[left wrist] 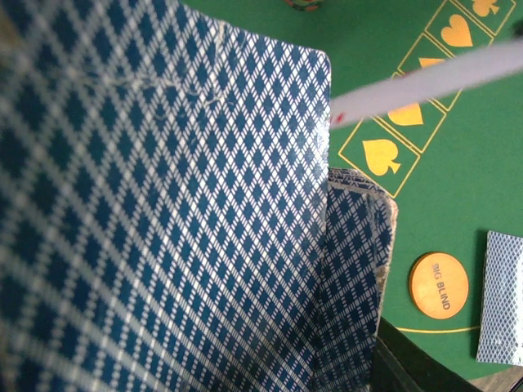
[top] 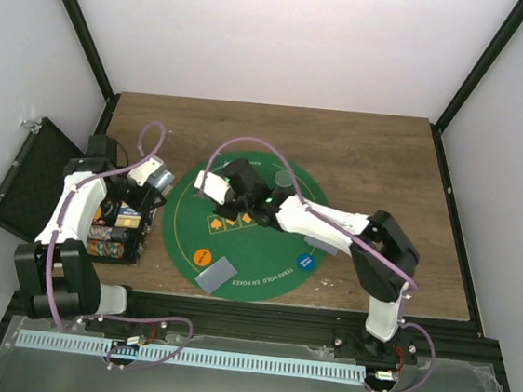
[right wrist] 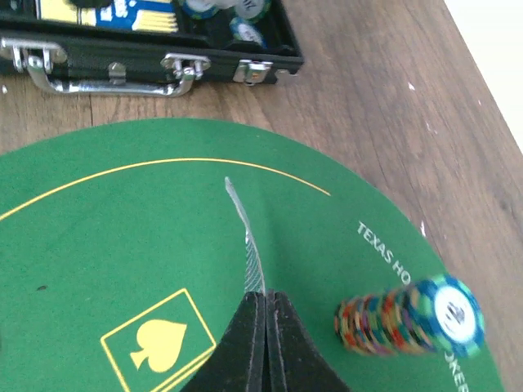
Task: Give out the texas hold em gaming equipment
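My left gripper is at the left rim of the green poker mat, shut on a deck of cards. Their blue-diamond backs fill the left wrist view and hide most of the fingers. My right gripper is shut on a single playing card, seen edge-on and held above the mat near the spade box. A stack of mixed-colour chips leans on the mat to its right.
An open black case with chips and card boxes lies left of the mat; its latched side shows in the right wrist view. On the mat lie an orange BIG BLIND disc, dealt cards, a blue disc and a pale disc.
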